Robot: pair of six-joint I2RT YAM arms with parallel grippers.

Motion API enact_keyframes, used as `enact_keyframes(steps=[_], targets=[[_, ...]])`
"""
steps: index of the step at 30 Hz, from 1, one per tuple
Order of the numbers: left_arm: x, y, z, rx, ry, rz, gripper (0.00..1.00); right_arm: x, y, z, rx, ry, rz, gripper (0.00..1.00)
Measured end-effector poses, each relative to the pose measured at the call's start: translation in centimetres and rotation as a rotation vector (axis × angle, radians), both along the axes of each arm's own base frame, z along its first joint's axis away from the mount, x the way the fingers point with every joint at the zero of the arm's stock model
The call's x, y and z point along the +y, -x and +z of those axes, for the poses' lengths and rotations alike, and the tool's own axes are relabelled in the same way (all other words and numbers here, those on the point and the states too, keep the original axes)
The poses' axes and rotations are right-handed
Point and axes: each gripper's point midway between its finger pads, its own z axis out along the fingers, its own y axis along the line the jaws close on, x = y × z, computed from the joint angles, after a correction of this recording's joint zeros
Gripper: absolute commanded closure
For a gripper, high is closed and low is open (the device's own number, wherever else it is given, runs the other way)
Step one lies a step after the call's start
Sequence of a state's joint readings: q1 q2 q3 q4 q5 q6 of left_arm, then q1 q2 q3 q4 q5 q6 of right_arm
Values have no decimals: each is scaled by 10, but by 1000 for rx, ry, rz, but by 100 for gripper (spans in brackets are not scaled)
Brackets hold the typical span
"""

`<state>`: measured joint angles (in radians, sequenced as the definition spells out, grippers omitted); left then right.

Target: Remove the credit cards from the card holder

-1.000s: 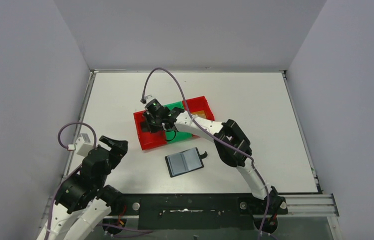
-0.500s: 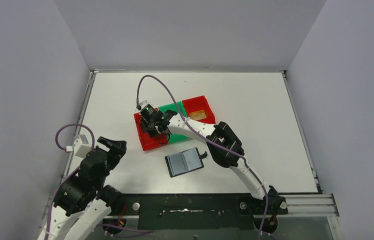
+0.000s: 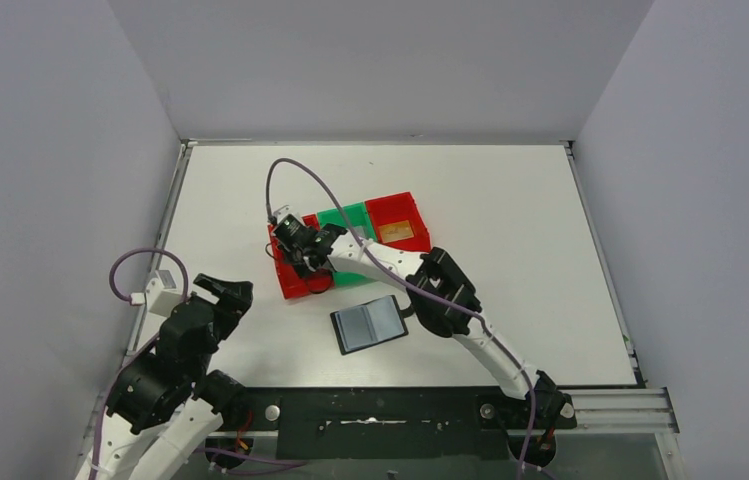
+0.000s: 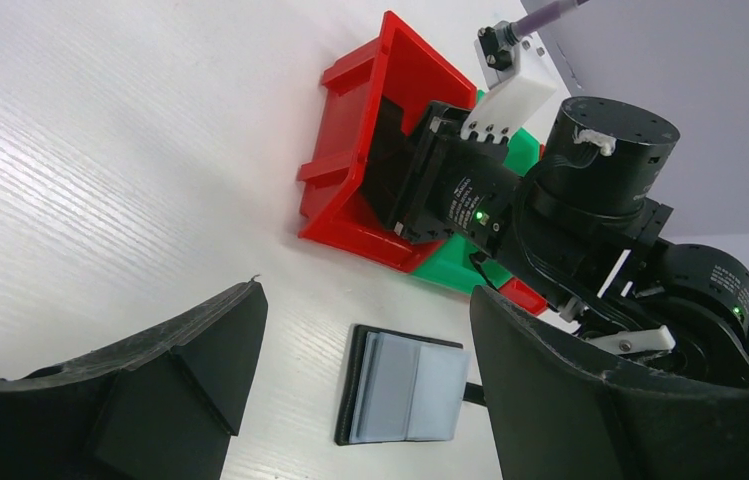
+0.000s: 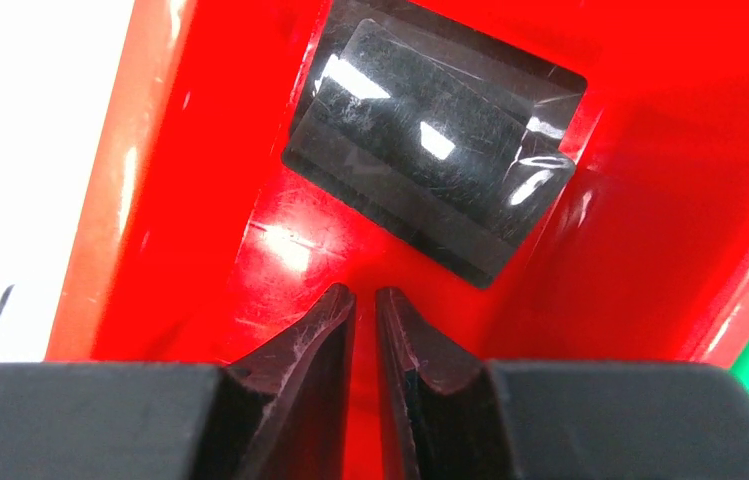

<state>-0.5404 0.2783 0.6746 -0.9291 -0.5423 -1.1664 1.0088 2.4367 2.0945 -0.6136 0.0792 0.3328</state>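
Observation:
The card holder (image 3: 369,324) lies open on the table in front of the bins, grey-blue inner face up; it also shows in the left wrist view (image 4: 410,385). My right gripper (image 3: 300,263) reaches down into the left red bin (image 3: 288,288). In the right wrist view its jaws (image 5: 365,292) are all but shut, with a thin gap and nothing between them, just above the bin floor (image 5: 170,150). A shiny black card (image 5: 435,170) lies flat on that floor ahead of the tips. My left gripper (image 3: 225,295) is open and empty at the near left, well apart from the holder.
A green bin (image 3: 342,216) and a second red bin (image 3: 408,205) holding a tan card (image 3: 397,231) stand in a row with the left red bin. The right arm's elbow (image 3: 440,295) hangs just right of the holder. Grey walls close the table in.
My right gripper has moved further down into the left red bin. The left arm and the card holder have stayed put.

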Motion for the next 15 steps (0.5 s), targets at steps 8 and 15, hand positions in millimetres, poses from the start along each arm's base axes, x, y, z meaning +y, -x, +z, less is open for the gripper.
enact_keyframes(steps=[8, 15], targets=[[0, 0, 0, -1, 1, 0, 26, 3, -16, -1, -54, 20, -33, 82], [0, 0, 1, -4, 2, 0, 26, -4, -30, -3, -117, 66, -65, 77]])
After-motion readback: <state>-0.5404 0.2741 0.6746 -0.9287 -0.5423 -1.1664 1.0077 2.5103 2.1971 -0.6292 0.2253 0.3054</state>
